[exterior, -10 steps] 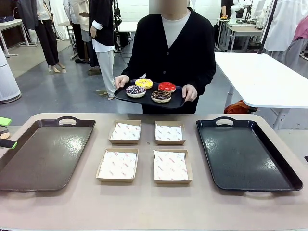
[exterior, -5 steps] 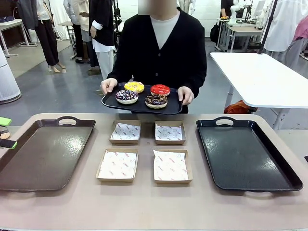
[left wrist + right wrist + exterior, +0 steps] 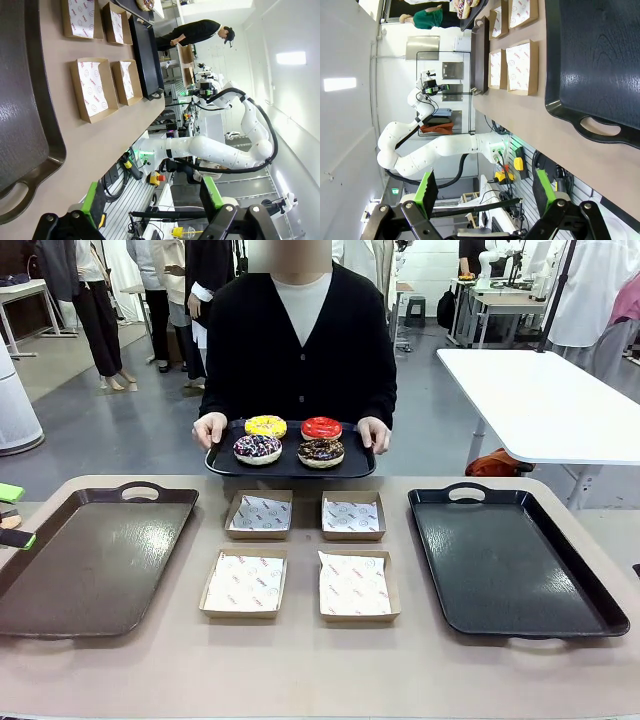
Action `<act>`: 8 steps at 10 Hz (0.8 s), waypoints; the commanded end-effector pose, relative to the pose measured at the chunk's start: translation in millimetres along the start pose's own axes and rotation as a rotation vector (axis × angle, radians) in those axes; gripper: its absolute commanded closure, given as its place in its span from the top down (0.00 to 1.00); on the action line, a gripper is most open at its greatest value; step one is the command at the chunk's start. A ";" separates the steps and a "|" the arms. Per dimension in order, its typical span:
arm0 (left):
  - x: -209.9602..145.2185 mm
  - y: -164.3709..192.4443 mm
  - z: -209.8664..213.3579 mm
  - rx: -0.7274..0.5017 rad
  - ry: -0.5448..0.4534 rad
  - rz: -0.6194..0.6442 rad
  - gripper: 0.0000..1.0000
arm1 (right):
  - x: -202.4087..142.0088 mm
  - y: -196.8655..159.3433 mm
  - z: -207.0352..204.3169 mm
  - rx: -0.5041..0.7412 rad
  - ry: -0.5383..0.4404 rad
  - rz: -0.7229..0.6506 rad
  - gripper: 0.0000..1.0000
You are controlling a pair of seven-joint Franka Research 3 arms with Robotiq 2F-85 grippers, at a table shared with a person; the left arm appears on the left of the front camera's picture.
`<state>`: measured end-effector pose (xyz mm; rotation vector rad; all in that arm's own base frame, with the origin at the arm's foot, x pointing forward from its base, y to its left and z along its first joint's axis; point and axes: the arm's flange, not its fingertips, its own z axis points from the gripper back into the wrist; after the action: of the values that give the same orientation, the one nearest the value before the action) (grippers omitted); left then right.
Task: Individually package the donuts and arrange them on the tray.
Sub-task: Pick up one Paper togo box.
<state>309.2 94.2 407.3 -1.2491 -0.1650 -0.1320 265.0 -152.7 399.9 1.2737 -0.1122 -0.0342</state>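
Observation:
Across the table a person holds a small black tray [image 3: 290,469] in both hands, just beyond the far edge. On it lie the donuts: yellow-iced [image 3: 265,426], red-iced [image 3: 321,427], dark with coloured sprinkles [image 3: 257,448] and chocolate-iced [image 3: 321,451]. A corner of them appears at the top of the right wrist view [image 3: 465,6]. My left gripper [image 3: 8,515] stands open at the table's left edge, clear of everything; its own view shows the jaws apart [image 3: 150,200]. My right gripper [image 3: 485,192] is open too, hanging off the table's right end.
Four shallow paper-lined cardboard boxes [image 3: 260,514] [image 3: 352,516] [image 3: 245,583] [image 3: 357,586] sit mid-table in two rows. A large brown tray [image 3: 90,560] lies to their left and a large black tray [image 3: 510,560] to their right. Other people stand farther back.
The person has stepped closer, bringing the small tray of donuts lower and a little left, toward the table's far edge. Both grippers have stayed still and open.

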 end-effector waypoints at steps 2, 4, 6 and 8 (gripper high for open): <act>0.1 -1.1 -0.6 -0.012 0.001 -0.005 1.00 | 1.2 0.1 -0.8 -0.001 -0.001 0.002 1.00; 0.1 -1.1 -0.6 -0.012 0.001 -0.005 1.00 | 1.2 0.1 -0.8 -0.001 -0.001 0.002 1.00; 0.1 -1.1 -0.6 -0.012 0.001 -0.005 1.00 | 1.2 0.1 -0.8 -0.001 -0.001 0.002 1.00; 0.1 -1.1 -0.6 -0.012 0.001 -0.005 1.00 | 1.2 0.1 -0.8 -0.001 -0.001 0.002 1.00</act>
<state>309.2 94.2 407.3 -1.2491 -0.1650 -0.1320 265.0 -152.7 399.9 1.2737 -0.1122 -0.0342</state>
